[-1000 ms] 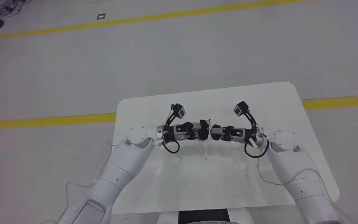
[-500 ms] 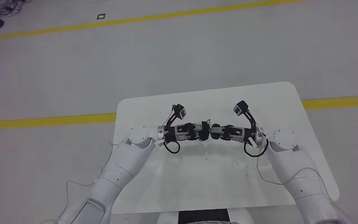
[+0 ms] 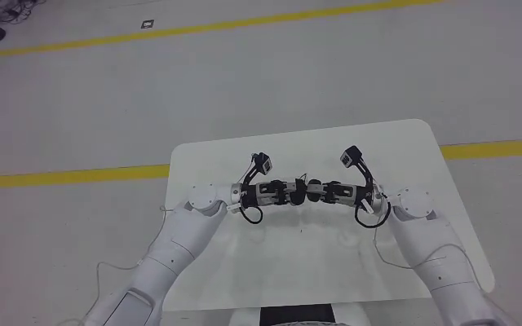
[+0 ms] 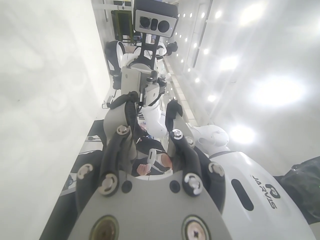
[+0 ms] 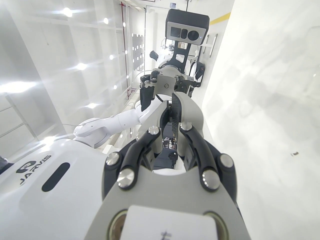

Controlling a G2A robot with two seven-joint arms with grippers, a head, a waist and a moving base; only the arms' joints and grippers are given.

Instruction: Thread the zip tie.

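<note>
since a second ago our right gripper [image 3: 315,192] has slid a little toward the left gripper [image 3: 294,192], and the two now meet tip to tip above the middle of the table [image 3: 326,261]. left jaws stand spread, right jaws pressed nearly together. we cannot make out the zip tie between them.

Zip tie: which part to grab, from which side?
Probably the free tail: the thin dark strand, likely the zip tie, curls out past where left gripper and right gripper meet. Approach from the far side of the table; both grippers block the sides. Too small to confirm.
</note>
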